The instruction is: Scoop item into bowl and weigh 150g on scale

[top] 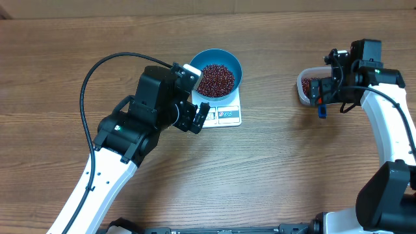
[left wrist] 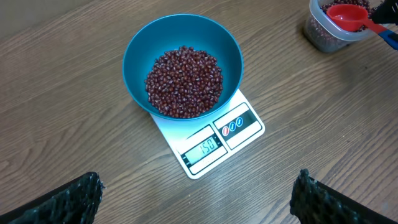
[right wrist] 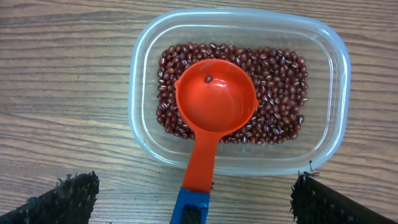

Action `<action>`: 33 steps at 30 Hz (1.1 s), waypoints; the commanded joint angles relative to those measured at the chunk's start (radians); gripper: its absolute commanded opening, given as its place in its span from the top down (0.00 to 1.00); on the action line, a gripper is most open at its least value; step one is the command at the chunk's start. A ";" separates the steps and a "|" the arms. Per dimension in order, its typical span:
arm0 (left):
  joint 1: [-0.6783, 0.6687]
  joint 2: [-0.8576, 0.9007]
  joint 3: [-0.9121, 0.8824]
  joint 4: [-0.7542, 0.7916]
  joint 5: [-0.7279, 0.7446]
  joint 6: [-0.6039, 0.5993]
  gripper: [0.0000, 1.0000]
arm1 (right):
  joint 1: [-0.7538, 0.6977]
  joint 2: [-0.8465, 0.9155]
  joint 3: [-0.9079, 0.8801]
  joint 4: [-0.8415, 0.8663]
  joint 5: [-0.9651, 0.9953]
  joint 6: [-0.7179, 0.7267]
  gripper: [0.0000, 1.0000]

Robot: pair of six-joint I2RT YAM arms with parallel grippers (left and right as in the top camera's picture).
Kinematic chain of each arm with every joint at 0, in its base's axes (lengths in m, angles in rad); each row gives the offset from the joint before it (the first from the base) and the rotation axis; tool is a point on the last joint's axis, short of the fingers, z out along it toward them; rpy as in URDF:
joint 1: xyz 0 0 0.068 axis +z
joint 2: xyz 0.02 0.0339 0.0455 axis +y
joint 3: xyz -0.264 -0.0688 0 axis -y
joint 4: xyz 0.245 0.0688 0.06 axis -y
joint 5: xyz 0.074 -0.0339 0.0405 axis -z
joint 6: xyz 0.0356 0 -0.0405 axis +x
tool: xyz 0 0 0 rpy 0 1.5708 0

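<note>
The beans (left wrist: 184, 81) are found heaped in the blue bowl (left wrist: 140, 56), set on the white scale (left wrist: 239, 124) for weighing, while the red scoop (right wrist: 216, 106) is seen parked in the clear tub (right wrist: 331, 81), with the left gripper (left wrist: 199, 193) and right gripper (right wrist: 194, 190) spread wide and empty.

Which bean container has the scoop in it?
The clear rectangular plastic tub: the red scoop lies in it. The round blue bowl on the white scale holds only beans.

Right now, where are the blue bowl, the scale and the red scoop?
blue bowl (left wrist: 186, 32), left wrist view, bare inner wall.
scale (left wrist: 238, 124), left wrist view, front label panel.
red scoop (right wrist: 217, 99), right wrist view, cup's inside.
</note>
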 commanded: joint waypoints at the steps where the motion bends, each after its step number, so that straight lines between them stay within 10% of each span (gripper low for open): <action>1: 0.004 0.005 -0.006 0.000 0.007 0.016 0.00 | -0.003 -0.032 0.015 0.005 -0.013 -0.024 0.00; 33: 0.004 0.004 -0.006 0.000 -0.003 0.016 0.00 | -0.003 -0.032 0.015 0.005 -0.013 -0.024 0.00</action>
